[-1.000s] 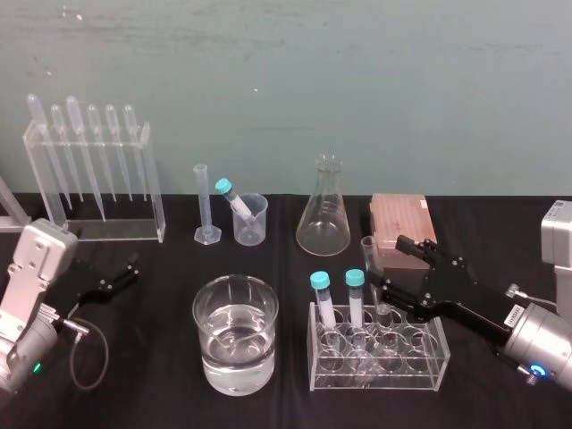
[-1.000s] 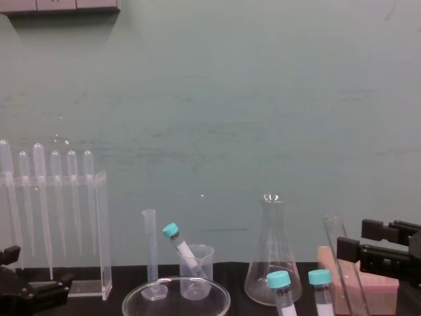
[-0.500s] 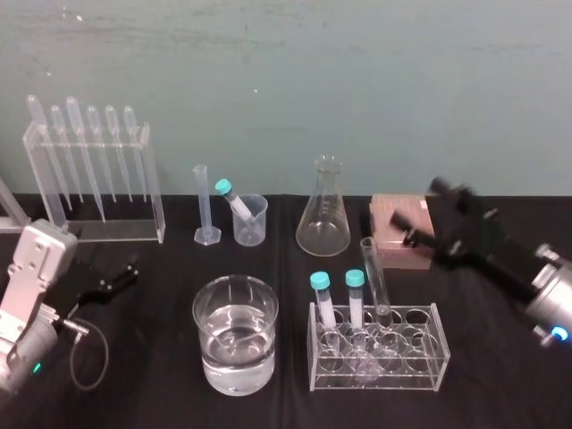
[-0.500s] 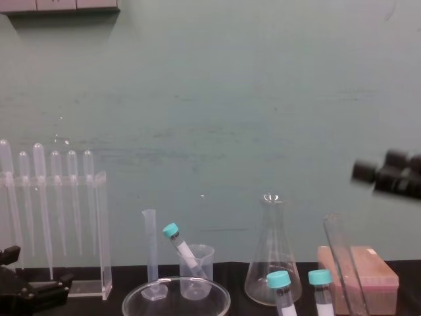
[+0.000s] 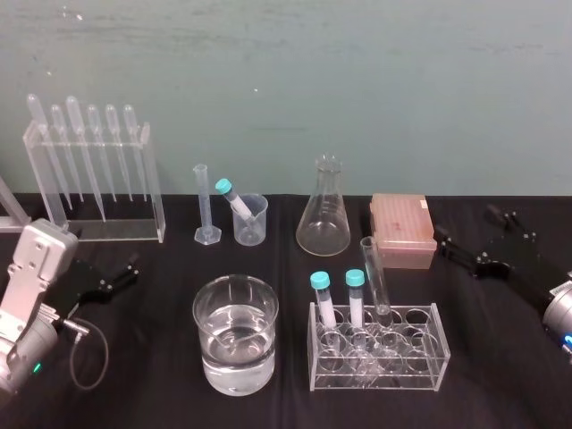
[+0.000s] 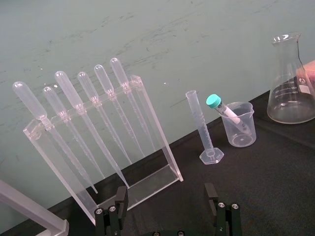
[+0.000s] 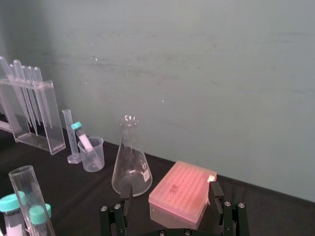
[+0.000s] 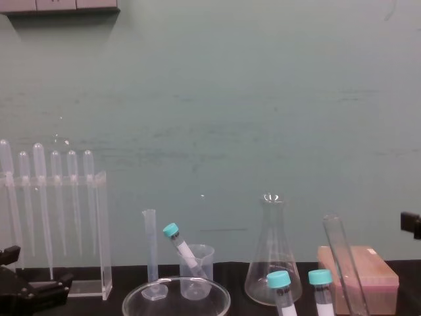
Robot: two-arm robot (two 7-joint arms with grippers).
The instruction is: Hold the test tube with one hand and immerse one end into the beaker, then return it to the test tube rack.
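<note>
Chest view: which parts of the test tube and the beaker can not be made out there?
test tube: lower end cut off by the bottom edge, so what it stands in is hidden.
beaker: everything below the rim cut off by the bottom edge; water level unreadable.

Pipette stand (image 5: 154, 192), graduated cylinder (image 5: 204, 204), small plastic beaker (image 5: 251, 223) and conical flask (image 5: 323, 214) stand in a row
</note>
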